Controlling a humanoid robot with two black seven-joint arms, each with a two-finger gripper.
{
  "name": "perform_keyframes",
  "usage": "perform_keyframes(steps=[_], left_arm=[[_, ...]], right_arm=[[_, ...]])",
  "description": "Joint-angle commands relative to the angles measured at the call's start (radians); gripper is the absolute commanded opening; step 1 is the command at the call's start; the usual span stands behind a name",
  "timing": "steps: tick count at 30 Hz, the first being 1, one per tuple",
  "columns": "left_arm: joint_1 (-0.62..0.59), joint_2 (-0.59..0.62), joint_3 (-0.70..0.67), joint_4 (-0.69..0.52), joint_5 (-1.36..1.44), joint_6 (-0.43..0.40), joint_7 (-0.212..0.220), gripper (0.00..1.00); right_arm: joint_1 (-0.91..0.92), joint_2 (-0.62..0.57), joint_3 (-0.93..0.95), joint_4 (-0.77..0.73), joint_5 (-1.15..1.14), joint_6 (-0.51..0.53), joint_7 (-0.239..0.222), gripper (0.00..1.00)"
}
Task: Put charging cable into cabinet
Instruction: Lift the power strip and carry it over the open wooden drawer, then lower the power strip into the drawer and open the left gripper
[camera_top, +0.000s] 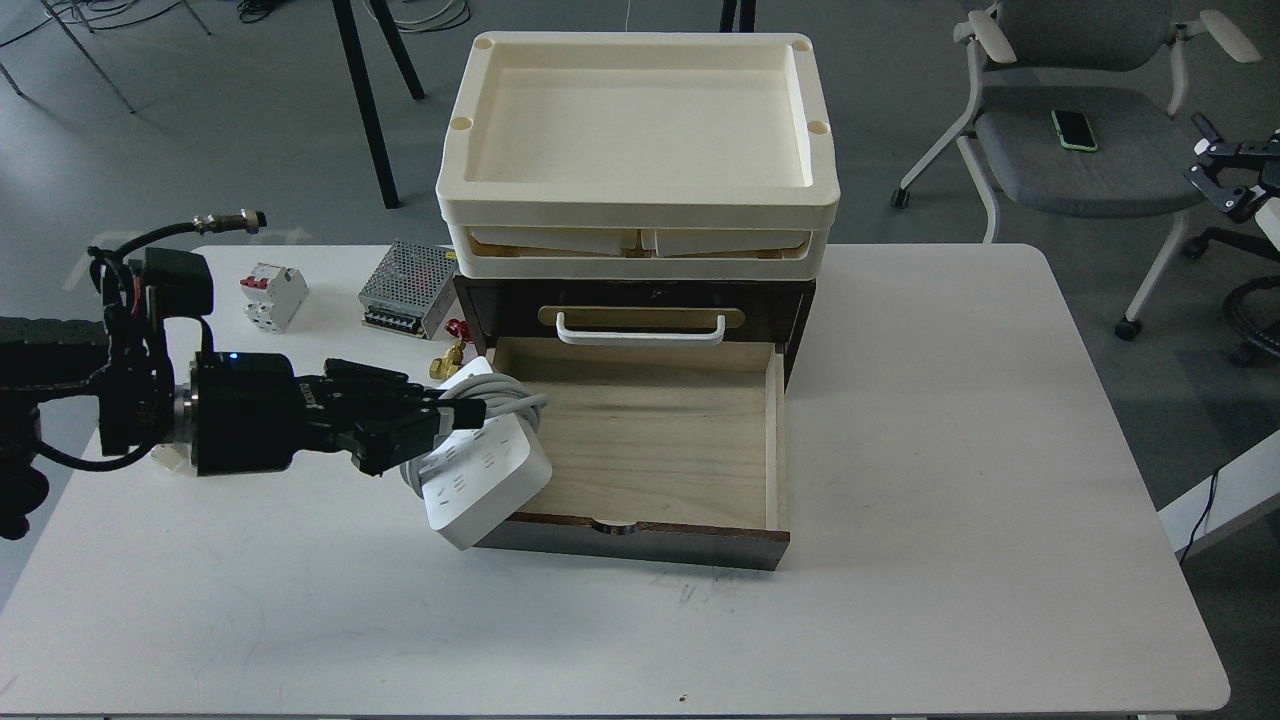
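My left gripper (450, 418) is shut on the charging cable (485, 468), a white power strip with its white cord coiled round the middle. It holds the strip in the air over the left wall of the pulled-out pale wood drawer (650, 440). The strip's near end hangs past the drawer's front left corner. The cabinet (770, 310) is a dark brown box behind the drawer, with a white handle (640, 331) on a brass plate. My right gripper is at the right edge of the view, by the chair.
Two stacked cream trays (636, 140) sit on top of the cabinet. A perforated metal power-supply box (405, 288), a white circuit breaker (272, 296) and a small brass valve (447, 360) lie at the back left of the white table (950, 480).
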Motion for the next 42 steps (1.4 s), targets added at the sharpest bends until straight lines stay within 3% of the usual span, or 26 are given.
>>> perform_keyframes(steps=[1, 5, 9, 19, 28, 36, 41, 42], left_arm=[[-0.008, -0.138, -0.031, 0.030, -0.141, -0.056, 0.000, 0.00], [-0.009, -0.335, -0.027, 0.199, -0.170, -0.059, 0.000, 0.00], [0.004, -0.435, -0.017, 0.349, -0.166, -0.059, 0.000, 0.00], [0.006, -0.489, 0.070, 0.533, -0.153, -0.046, 0.000, 0.00], [0.015, -0.492, 0.070, 0.641, -0.153, -0.046, 0.000, 0.00], [0.053, -0.595, 0.065, 0.762, -0.167, -0.046, 0.000, 0.00], [0.086, -0.653, 0.058, 0.767, -0.173, -0.049, 0.000, 0.10], [0.087, -0.656, 0.055, 0.767, -0.175, -0.049, 0.000, 0.17]], right_arm=[[-0.012, -0.001, 0.000, 0.000, 0.000, 0.000, 0.000, 1.00], [-0.024, -0.001, 0.000, -0.002, 0.000, 0.000, 0.002, 1.00], [-0.030, -0.001, 0.001, -0.002, 0.000, 0.000, 0.002, 1.00], [-0.039, 0.001, 0.001, -0.006, 0.002, 0.000, 0.002, 1.00], [-0.039, 0.004, 0.001, -0.006, 0.002, 0.000, 0.002, 1.00], [-0.041, 0.002, 0.003, -0.008, 0.003, 0.000, 0.002, 1.00], [-0.042, 0.004, 0.003, -0.008, 0.003, 0.000, 0.002, 1.00], [-0.042, 0.004, 0.003, -0.008, 0.003, 0.000, 0.002, 1.00]])
